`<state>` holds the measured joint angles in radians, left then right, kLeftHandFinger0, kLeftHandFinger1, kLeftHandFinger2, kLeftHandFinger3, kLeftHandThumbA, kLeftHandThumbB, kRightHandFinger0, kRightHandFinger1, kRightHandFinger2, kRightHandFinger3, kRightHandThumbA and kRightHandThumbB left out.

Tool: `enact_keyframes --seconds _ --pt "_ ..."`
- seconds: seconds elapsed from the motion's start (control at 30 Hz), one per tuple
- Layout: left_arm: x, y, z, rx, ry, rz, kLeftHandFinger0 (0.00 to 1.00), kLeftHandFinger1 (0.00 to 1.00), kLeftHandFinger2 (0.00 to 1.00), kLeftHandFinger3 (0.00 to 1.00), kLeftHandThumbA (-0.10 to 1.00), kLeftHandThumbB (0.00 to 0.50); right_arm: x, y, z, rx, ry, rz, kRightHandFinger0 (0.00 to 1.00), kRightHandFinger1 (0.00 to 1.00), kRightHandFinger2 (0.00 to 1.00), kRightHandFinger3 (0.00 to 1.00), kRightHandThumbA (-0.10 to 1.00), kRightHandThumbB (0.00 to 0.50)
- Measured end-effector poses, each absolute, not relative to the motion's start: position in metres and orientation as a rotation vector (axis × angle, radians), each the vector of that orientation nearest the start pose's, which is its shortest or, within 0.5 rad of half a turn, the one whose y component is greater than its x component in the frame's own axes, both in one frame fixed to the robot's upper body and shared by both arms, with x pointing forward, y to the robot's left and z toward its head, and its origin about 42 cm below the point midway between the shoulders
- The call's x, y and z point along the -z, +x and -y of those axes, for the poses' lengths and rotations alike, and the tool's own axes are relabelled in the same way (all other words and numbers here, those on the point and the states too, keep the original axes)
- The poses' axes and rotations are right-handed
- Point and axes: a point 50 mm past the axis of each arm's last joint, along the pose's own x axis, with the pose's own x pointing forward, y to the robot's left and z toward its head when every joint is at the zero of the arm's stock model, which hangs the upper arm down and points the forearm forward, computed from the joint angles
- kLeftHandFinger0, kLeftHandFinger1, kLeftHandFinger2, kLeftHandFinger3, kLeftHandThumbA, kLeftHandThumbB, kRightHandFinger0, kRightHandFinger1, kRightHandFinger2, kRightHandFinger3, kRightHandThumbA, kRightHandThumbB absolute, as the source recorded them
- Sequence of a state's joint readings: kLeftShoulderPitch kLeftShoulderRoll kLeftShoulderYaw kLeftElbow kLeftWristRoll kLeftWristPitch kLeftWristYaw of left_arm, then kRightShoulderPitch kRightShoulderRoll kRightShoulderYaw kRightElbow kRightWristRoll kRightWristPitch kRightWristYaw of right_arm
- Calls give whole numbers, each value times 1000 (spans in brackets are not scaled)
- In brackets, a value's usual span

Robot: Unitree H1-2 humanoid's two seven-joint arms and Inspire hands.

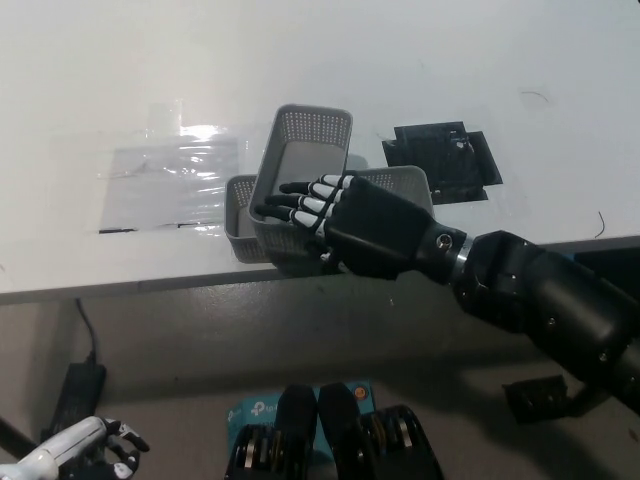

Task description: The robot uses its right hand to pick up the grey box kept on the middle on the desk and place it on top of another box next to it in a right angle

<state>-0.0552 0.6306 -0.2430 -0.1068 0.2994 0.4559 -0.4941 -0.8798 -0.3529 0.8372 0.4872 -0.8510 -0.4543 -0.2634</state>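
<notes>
A grey perforated box (305,150) lies across the top of a second grey box (240,205), roughly crosswise and skewed a little to the left. The lower box's other end (407,184) shows to the right of my hand. My black right hand (370,230) hovers over the near end of the upper box. Its fingers (295,203) are stretched out flat and apart above the box's inside, not clasping the rim. My white left hand (90,447) rests low at the lower left, holding nothing.
A flat black object (440,160) lies on the white desk to the right of the boxes. A clear plastic sheet (165,175) lies to their left. The desk's front edge (120,282) runs just below the boxes. On the floor are a blue carton (248,412) and a black adapter (80,385).
</notes>
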Motion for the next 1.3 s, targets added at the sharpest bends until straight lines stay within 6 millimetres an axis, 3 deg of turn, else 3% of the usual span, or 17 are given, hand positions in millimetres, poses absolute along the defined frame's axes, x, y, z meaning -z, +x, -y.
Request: enact_keyframes --seconds 0.1,0.27,0.3,0.5,0.6,0.63,0.67,0.7,0.73,0.77,0.93,1.07,1.1,1.13,1.2,1.23,1.3 --pt "-123 282 -344 493 863 -529 600 525 661 687 418 361 -235 455 101 -725 -1387 1054 612 839 874 1000 246 33" --pt "-121 281 -343 495 859 -534 544 474 623 694 403 354 -243 449 105 -724 -1387 1080 618 853 913 1000 335 47" --pt "-120 280 -343 496 857 -536 516 453 602 679 423 363 -245 447 106 -723 -1385 1086 613 856 927 1000 340 93" --pt "-118 279 -341 499 851 -542 451 402 557 650 400 358 -261 422 114 -721 -1360 1143 575 870 968 1000 365 155" --pt "-117 279 -342 499 849 -546 460 397 545 637 419 358 -262 407 117 -737 -1349 1154 577 880 1000 1000 375 218" --pt "-116 279 -342 498 848 -550 438 374 519 617 417 357 -261 402 118 -745 -1345 1155 628 992 1000 1000 384 238" --pt "-114 278 -343 498 847 -555 463 411 560 635 411 359 -259 395 119 -759 -1339 1151 774 1000 1000 1000 496 295" --pt "-114 278 -343 498 847 -556 477 421 576 650 408 359 -258 392 120 -764 -1337 1143 981 1000 1000 1000 501 317" --pt "-113 278 -343 499 846 -558 510 445 599 716 397 360 -258 386 122 -767 -1332 1139 1000 1000 1000 1000 612 381" --pt "-113 278 -343 499 845 -560 465 406 578 704 394 361 -258 383 123 -770 -1332 1138 1000 1000 1000 1000 724 496" --pt "-110 276 -341 501 835 -564 443 377 527 621 384 352 -273 372 131 -719 -1344 1130 1000 1000 1000 1000 923 500" --pt "-108 275 -339 503 827 -566 431 366 514 602 380 354 -300 357 139 -636 -1347 1159 1000 1000 1000 1000 925 500" --pt "-108 274 -339 504 827 -567 487 413 563 675 393 357 -304 354 140 -625 -1345 1162 1000 1000 1000 1000 825 435" --pt "-108 275 -338 504 827 -566 458 390 540 650 394 359 -310 348 144 -598 -1342 1162 1000 1000 1000 1000 813 395" --pt "-108 274 -339 503 828 -567 465 398 547 656 397 361 -316 333 154 -540 -1324 1152 1000 1000 1000 1000 762 377" --pt "-108 274 -339 503 828 -567 497 420 565 670 416 367 -317 325 161 -512 -1313 1140 1000 1000 1000 1000 640 327" --pt "-108 275 -339 502 829 -565 527 453 601 690 409 358 -313 310 175 -456 -1291 1099 1000 1000 1000 1000 584 290"
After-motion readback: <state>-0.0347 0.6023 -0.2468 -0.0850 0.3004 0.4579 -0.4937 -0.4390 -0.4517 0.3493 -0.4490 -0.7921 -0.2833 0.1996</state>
